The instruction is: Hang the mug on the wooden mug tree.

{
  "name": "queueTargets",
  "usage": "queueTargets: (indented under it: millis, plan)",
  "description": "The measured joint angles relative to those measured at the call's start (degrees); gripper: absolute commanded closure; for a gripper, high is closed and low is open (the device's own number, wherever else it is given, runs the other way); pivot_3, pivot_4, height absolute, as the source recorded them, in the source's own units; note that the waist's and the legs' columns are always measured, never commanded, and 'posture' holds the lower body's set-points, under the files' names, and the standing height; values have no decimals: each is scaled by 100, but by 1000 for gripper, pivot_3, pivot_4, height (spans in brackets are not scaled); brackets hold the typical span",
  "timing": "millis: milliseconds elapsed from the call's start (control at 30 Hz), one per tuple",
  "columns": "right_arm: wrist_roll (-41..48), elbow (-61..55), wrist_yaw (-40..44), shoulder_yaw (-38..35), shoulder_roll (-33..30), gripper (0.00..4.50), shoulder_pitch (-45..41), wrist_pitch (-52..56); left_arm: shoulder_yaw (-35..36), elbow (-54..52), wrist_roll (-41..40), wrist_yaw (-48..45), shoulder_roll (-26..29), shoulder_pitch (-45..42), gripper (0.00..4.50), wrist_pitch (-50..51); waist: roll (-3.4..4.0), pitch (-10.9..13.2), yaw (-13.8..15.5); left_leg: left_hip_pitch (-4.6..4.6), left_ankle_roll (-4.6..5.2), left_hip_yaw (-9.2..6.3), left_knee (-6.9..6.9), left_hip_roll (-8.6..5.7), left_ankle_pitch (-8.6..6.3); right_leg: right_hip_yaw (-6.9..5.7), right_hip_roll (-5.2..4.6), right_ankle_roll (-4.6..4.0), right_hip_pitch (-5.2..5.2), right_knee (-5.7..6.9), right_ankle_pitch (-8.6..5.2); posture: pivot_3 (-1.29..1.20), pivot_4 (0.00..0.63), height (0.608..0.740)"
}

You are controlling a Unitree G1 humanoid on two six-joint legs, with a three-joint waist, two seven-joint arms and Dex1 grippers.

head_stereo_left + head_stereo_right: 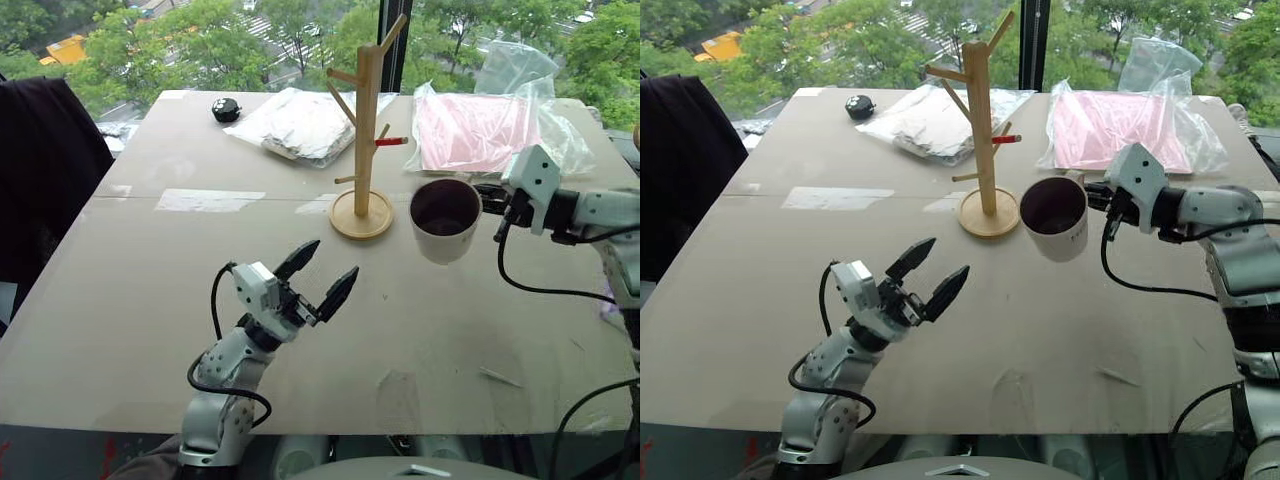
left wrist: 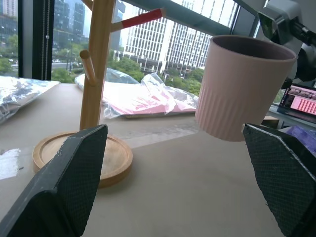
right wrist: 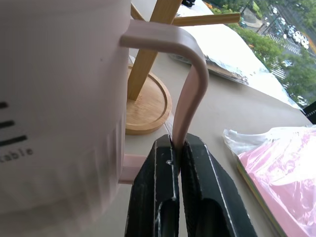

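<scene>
matt ribbed ceramic mug (image 1: 445,219); smooth light-wood mug tree (image 1: 362,140); glossy crinkled plastic bags (image 1: 490,125); textured black fingers (image 2: 64,182).

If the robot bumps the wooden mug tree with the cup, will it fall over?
It might wobble. The wooden mug tree is a tall thin post, so a bump near its top could tip it. Its wide round base sits flat on the table, which probably steadies it. The stiff mug would not cushion a knock.
</scene>
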Motion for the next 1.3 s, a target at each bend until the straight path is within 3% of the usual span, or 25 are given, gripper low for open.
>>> queueTargets:
  millis: [200, 467, 900, 1133, 1233, 1300]
  plan:
    - [-511, 1808, 514, 352, 574, 4489, -1509, -984, 37, -74, 151, 241, 5, 22, 0, -171, 0, 2, 31, -6, 0, -1, -3, 6, -1, -17, -20, 11, -6, 2, 6, 0, 150, 740]
    - [-1050, 3356, 745, 494, 1054, 4489, -2383, -1978, -286, -200, 343, 417, 4, 6, 0, -178, 3, 4, 4, -5, 0, 3, -4, -3, -1, -20, -50, 1, -6, 5, 1, 0, 150, 740]
    - [-1104, 3146, 1057, 477, 1189, 4489, -2504, -2039, -414, -202, 383, 539, 122, -170, 0, -99, 10, 8, 1, -9, -3, -7, -7, -3, -1, -34, -83, -1, -8, 6, 2, 0, 150, 740]
    - [-1400, 2410, 781, 481, 1154, 4489, -2504, -1149, -429, -201, 304, 516, 125, -221, 0, -72, 13, 9, -3, -9, -4, -13, -9, -2, -2, -37, -87, -2, -10, 8, 2, 0, 150, 740]
    - [-1485, 2159, 662, 481, 1154, 3661, -2504, -879, -428, -187, 304, 498, 143, -218, 0, -74, 14, 10, -1, -13, -4, -15, -10, -2, -1, -39, -88, -2, -14, 8, 2, 0, 150, 740]
    - [-1527, 2086, 573, 482, 1154, 2860, -2502, -793, -428, -187, 304, 490, 145, -215, 0, -76, 14, 10, -1, -18, -4, -15, -10, -3, -1, -39, -89, -2, -19, 8, 2, 0, 150, 740]
